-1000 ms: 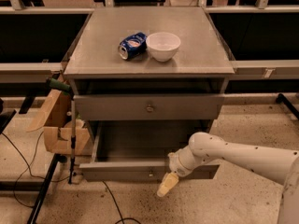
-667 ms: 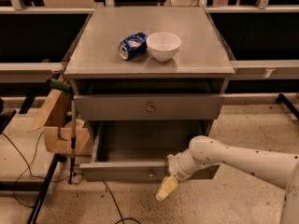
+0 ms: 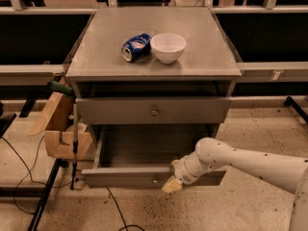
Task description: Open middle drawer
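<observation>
the middle drawer point(image 3: 120, 177) stands pulled out. the gripper point(image 3: 172, 184) hangs at its front, just right of the knob point(image 3: 155, 180); whether it grips cannot be told. both have barely moved since a second ago.

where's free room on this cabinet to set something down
The cabinet top is bare along its left side, its back and right of the white bowl. Its middle is crowded: the blue can lies right beside the bowl. The pulled-out middle drawer looks bare inside, but the claw sits at its front.
</observation>
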Robot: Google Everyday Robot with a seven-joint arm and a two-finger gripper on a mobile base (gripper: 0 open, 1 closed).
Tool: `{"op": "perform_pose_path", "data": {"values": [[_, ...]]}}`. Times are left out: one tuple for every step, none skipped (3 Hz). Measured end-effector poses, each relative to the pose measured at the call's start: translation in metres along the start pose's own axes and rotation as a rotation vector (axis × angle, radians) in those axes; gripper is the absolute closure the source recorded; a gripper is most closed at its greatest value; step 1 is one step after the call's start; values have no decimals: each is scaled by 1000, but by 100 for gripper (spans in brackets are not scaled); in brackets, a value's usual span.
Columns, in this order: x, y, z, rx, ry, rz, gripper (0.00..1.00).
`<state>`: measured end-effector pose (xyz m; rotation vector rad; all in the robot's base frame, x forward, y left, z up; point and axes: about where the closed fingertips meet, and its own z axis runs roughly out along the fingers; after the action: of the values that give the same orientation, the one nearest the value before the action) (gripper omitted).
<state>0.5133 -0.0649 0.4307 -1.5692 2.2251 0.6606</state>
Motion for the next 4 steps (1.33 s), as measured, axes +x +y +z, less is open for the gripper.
{"op": "perform_pose_path", "data": {"values": [[-3,-1,-4,0,0,0,72],[-5,-3,-5,0,0,0,96],[-6,-4,-6,-1,0,0,100],[-3,0,-4,-14,6,7,100]]}}
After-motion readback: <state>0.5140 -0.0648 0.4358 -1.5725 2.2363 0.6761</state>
